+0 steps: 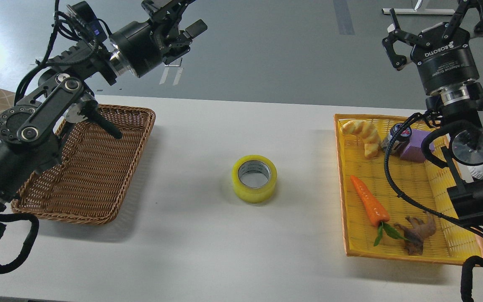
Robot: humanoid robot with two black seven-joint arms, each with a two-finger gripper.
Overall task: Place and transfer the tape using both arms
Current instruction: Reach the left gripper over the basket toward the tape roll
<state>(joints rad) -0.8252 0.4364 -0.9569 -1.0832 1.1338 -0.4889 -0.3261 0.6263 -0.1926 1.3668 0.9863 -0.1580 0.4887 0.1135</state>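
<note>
Yellow tape (254, 178) lies flat on the white table (191, 251), core hole up, and serves as the landmark: a brown wicker basket (94, 167) sits well to its left, a yellow tray (396, 251) well to its right. In the tray, right of the tape, lie a carrot (369, 202), a bread roll (364, 135), a purple block (416, 146), a small jar (396, 136) and a brown ginger root (418, 233).

Neither arm touches the tape. The left gripper (183, 27) hangs high, beyond and left of the tape, fingers parted and empty. The right gripper (438, 21) hangs high beyond and right of it, fingers spread wide, holding nothing.

By my reading, the tape stands placed mid-table and the pickup by the receiving arm is the step at hand, probably the left, toward the basket. That calls for descending over the roll and closing across its wall or through the core.

"ROBOTIQ" reads on the right gripper body, with smaller print below it that I cannot make out for sure. Faint print on the tape's core is unreadable.
</note>
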